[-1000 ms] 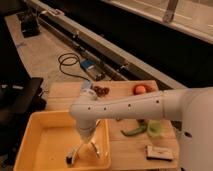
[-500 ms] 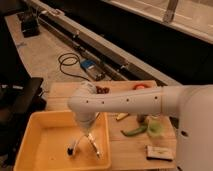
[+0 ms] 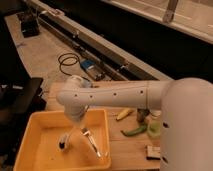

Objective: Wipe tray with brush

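The yellow tray [image 3: 37, 125] sits on the left end of the wooden table. My arm reaches down into it from the right. My gripper [image 3: 80, 131] hangs low over the middle of the tray, shut on the brush [image 3: 67, 140]. The brush's pale handle slants down-left from the gripper, and its dark bristle head [image 3: 62, 146] touches the tray floor. A thin pale metallic piece [image 3: 95, 146] slants down-right from the gripper; I cannot tell whether it is a utensil or part of the gripper.
On the wooden table [image 3: 125, 152] right of the tray lie a banana [image 3: 124, 114], a green pepper [image 3: 134, 131], a pale green cup [image 3: 155, 129], a dark can [image 3: 142, 116] and a small pale box with dark edges [image 3: 152, 151]. A black chair [image 3: 20, 97] stands to the left.
My gripper has moved left and a little toward the far side of the tray, dragging the brush head across the tray floor the same way.
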You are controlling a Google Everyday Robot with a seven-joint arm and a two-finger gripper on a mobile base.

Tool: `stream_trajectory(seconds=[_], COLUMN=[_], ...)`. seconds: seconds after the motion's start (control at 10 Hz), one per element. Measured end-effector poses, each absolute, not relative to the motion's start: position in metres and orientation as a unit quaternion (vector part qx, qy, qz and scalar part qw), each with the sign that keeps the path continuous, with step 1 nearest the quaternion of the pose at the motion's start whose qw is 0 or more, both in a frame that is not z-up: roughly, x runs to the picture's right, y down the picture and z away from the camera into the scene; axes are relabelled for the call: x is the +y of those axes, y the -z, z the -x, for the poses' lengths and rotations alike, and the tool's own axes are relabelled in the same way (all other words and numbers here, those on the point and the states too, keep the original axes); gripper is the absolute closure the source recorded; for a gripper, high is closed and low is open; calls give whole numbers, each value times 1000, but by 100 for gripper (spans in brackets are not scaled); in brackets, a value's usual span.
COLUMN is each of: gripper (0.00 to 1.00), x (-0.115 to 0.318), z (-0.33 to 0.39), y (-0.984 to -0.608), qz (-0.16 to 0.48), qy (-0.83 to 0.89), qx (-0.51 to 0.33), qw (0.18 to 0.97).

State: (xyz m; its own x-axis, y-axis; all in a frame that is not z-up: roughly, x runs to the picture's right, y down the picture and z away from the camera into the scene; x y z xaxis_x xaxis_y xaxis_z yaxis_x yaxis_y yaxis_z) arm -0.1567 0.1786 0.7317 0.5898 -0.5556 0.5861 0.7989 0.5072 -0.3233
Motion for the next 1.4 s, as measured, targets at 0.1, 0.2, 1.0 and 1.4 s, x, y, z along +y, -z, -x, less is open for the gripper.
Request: stream_trajectory(seconds=[0.1,0.2,1.0,1.4], gripper=[100,100,100,100], x=[184,191,256,241], z=[164,169,139,90], y=[-731,-731,-725,-726], qz=[289,289,332,342], qy=[404,402,347,320], qx=[-220,-231,-251,-197], qw=[840,838,840,861])
